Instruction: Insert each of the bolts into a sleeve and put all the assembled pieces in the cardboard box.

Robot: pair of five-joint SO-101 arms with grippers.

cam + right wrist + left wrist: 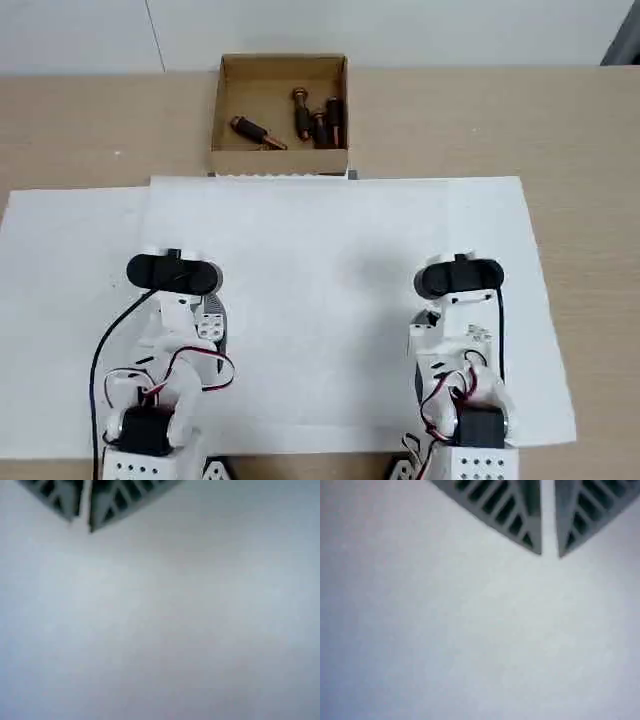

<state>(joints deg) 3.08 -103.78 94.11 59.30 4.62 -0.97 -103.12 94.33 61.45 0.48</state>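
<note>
**Pieces in the box, both arms tucked back**

Several assembled pieces [250, 130] lie inside the cardboard box [283, 160] at the far side of the table [100, 130]; right up against it, white paper [330, 250] covers the near side; over it the left gripper [549, 555] points down, jaws pinched to a sliver, empty; the right gripper [80, 525] looks just the same.

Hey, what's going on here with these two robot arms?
Nothing is being handled right now. The left pincer and the right pincer hang shut and empty over the white paper. The assembled bolt pieces lie in the cardboard box beyond the paper, so the job looks finished.
</note>
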